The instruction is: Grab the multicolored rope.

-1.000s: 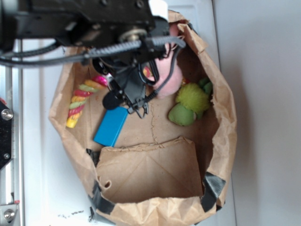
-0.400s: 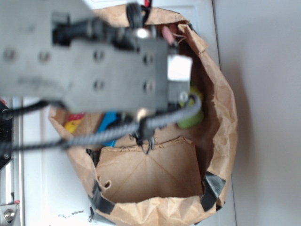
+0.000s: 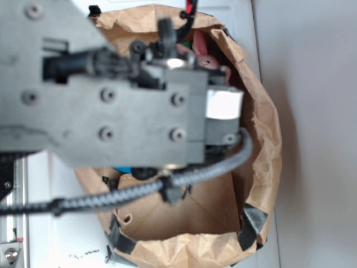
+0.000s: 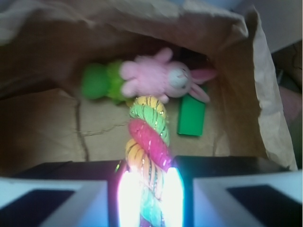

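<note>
Pincer [image 4: 150,198] looks clamped on the multicolored rope [image 4: 147,142], whose banded length runs from between the bright pads out over the paper bag [image 4: 47,137] floor, so I judge the grab made and would next lift gently.

White tabletop [image 3: 61,234], brown paper bag [image 3: 262,145] lying open on it, black tape at the bag's corners

Pink bunny [image 4: 158,78], green block [image 4: 192,116] crowd bag wall [image 4: 265,94].
</note>
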Controlling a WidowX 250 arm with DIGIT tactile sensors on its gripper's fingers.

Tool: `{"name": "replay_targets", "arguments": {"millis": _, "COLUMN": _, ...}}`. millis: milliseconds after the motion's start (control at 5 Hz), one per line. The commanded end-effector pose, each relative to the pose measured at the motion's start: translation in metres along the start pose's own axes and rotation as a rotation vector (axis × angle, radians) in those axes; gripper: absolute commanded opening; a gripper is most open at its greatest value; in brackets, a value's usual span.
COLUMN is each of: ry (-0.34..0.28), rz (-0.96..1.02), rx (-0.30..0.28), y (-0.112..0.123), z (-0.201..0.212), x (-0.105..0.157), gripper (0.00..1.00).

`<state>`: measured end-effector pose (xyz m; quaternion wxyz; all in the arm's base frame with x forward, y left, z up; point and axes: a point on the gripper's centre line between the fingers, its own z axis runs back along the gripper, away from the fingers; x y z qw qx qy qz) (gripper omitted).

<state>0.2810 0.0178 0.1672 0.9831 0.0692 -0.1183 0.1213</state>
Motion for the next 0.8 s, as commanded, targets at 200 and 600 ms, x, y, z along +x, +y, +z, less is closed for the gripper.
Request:
{"name": "replay_targets", "arguments": {"millis": 200, "ry": 0.044, "rz": -0.048, "rx": -0.082, "y": -0.0008, "z": 0.0191, "x": 0.0192, "gripper": 0.00}}
{"name": "replay_targets", "arguments": {"millis": 600, "ry": 0.006, "rz": -0.044, "rx": -0.082, "y": -0.0056, "z": 0.0145, "x": 0.0158, "gripper": 0.00}}
